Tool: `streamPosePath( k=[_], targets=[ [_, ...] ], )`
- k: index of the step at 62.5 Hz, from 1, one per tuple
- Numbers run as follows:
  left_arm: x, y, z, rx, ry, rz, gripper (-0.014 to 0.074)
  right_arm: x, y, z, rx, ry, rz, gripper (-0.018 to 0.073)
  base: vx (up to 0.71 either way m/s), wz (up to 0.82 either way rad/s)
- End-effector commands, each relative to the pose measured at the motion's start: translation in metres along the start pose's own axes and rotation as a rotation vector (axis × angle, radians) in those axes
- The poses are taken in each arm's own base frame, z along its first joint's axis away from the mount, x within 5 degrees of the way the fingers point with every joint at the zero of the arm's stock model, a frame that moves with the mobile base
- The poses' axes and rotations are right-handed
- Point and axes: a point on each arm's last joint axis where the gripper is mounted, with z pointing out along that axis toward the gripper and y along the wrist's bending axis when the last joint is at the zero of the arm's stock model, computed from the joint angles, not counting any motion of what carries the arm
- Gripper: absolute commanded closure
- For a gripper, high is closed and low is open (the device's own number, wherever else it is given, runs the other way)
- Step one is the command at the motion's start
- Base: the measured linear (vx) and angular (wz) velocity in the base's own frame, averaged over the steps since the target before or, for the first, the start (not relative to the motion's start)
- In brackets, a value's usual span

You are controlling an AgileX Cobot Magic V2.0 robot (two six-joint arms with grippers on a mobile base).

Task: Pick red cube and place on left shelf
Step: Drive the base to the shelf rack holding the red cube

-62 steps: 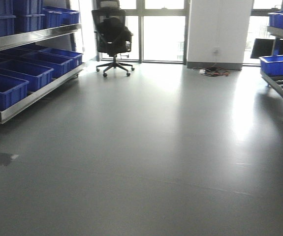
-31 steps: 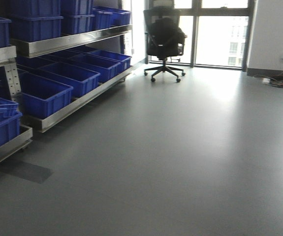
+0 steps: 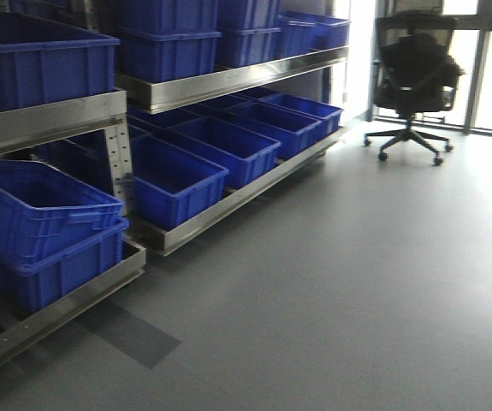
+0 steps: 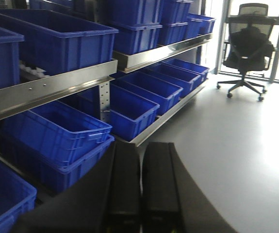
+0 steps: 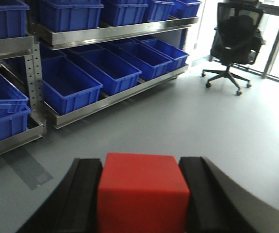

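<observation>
Facing the left shelf [image 3: 228, 83] at an angle across grey floor, the robot holds the red cube [image 5: 141, 191] pinched in its right gripper [image 5: 141, 194], apparently mid-carry. The shelf is steel racking in two tiers, lined with deep-blue crates [image 3: 177, 180] along its front edges. A black office chair [image 3: 412, 73] stands beyond its far end.

One likely risk is losing the cube. It fills the whole opening between the black fingers [image 5: 83, 194] and is held only by its two side faces. A jolt from the base or a slackened squeeze could let it slide out onto the floor, well short of the racking. Reaching in low could also knock the arm against the upper tier's front edge.

The cube sits squarely between the right fingers, touching both, with its top face level and uncovered. The left gripper [image 4: 140, 189] is empty. Its two fingers are pressed almost together, with only a thin slit between them, and point towards the lower tier's front edge.
</observation>
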Motion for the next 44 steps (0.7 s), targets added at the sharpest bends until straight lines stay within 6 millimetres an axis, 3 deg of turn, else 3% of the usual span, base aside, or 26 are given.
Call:
streamPosePath(
  k=[1, 44],
  targets=[
    [-0.0007, 0.0005, -0.0002, 0.001, -0.077, -0.009, 0.0495, -0.0146, -0.0006, -0.0018, 0.003, -0.089, -0.017, 0.0399, 0.59, 0.56],
    [-0.0007, 0.0005, -0.0002, 0.001, -0.077, -0.009, 0.0495, -0.0136, -0.0008, -0.0017, 0.005, -0.079, -0.017, 0.0399, 0.56, 0.72]
  ],
)
